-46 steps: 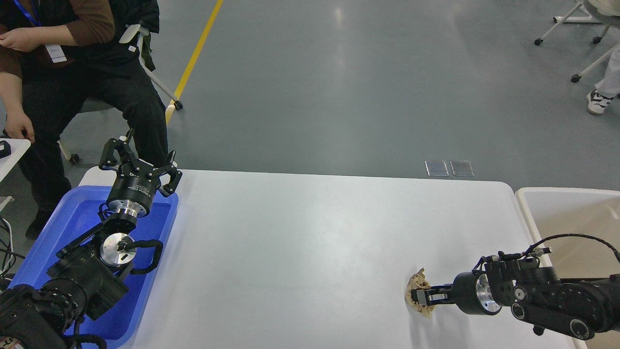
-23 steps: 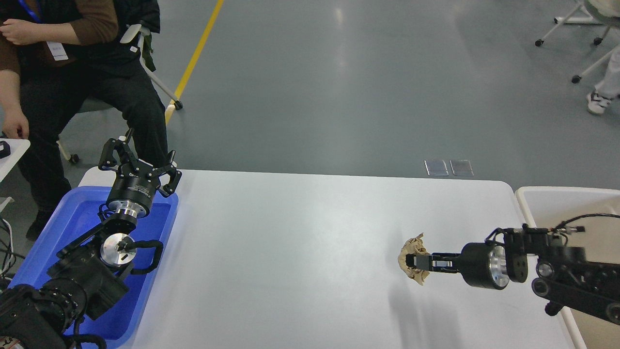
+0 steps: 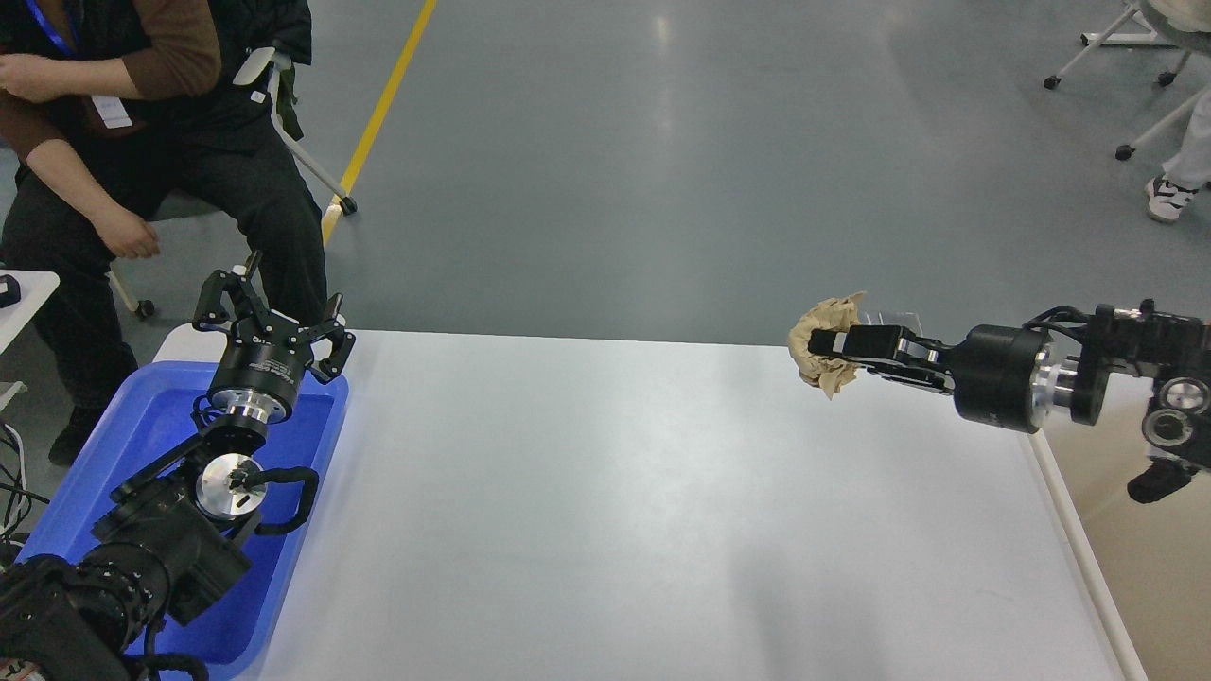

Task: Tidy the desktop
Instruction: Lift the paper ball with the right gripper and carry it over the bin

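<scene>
The white desktop (image 3: 605, 492) fills the middle of the head view. My right gripper (image 3: 831, 345) is shut on a crumpled ball of brown paper (image 3: 819, 326) and holds it high above the table's far right part. My left gripper (image 3: 270, 307) is open and empty, raised over the far end of the blue tray (image 3: 156, 426) at the table's left edge.
A beige white-rimmed bin (image 3: 1149, 577) stands just right of the table, below my right arm. A seated person (image 3: 142, 123) is beyond the table's far left corner. Chair wheels and a foot show at the far right.
My right gripper has lifted the paper ball off the table from the near right and carried it up and away. My left arm has not moved. The person moved an arm.
</scene>
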Controlling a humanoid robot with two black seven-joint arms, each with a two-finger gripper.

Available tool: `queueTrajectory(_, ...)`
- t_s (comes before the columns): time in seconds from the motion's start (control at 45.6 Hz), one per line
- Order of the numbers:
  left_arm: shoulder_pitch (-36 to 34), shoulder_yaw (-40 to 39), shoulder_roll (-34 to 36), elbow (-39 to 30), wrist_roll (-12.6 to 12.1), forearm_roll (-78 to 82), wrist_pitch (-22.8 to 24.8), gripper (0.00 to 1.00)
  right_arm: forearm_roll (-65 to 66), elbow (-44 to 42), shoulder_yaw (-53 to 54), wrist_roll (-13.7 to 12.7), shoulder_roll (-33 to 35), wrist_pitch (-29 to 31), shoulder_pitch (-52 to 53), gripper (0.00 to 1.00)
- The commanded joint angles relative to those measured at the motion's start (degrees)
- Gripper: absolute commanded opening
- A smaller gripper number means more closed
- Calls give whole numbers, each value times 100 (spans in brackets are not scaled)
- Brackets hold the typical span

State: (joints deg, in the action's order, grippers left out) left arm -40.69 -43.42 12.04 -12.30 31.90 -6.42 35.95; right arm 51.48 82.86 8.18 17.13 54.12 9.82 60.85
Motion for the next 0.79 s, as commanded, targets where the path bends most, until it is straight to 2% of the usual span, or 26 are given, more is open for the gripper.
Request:
queueTrajectory(0.0, 0, 0, 0, 0, 0, 0, 0, 100, -1104, -68, 140, 45, 318, 275, 752, 0)
queueTrajectory(0.197, 0, 0, 0, 0, 0, 0, 0, 100, -1465, -428, 149, 27, 406, 284, 867, 0)
queueTrajectory(0.373, 0, 0, 0, 0, 0, -9, 0, 100, -1843, -1279, 132, -35, 424, 187, 805, 0)
queueTrajectory(0.592, 0, 0, 0, 0, 0, 0, 0, 100, -2537, -3142, -44, -87, 283, 125, 507, 0)
queueTrajectory(0.768, 0, 0, 0, 0, 0, 0, 0, 100, -2564, -5426, -44, -114, -489, -15, -3, 0)
